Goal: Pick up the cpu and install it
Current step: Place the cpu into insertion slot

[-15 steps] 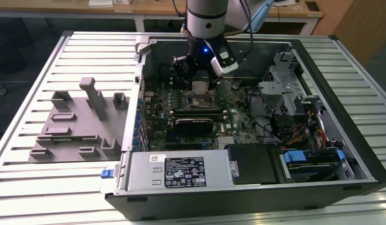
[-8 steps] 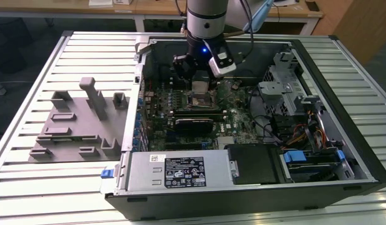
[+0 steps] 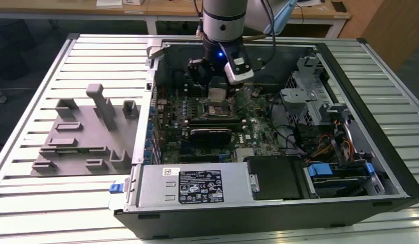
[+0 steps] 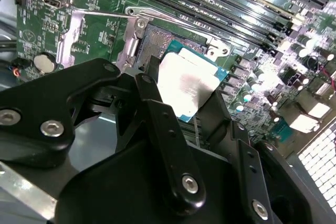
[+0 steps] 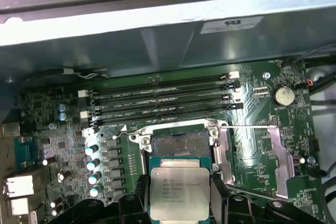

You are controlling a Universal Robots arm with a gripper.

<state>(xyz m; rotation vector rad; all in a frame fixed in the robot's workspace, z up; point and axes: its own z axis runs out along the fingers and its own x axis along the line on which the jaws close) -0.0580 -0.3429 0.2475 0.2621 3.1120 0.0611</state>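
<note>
Two black fingers (image 5: pixel 142 192) of the gripper (image 5: pixel 179 183), we saw, were clamped on opposite edges of the cpu (image 5: pixel 178 199), which hung close over the open socket (image 5: pixel 181 144) in the first wrist view, the grey tray (image 3: pixel 73 150) lying at nine o'clock of the gripper in the exterior view.

A robotics lab or workshop: an open computer case (image 3: pixel 264 223) lies on a slatted metal bench (image 3: pixel 60 213) beside a grey fixture tray (image 3: pixel 73 148), wooden desks (image 3: pixel 169 7) beyond.
</note>
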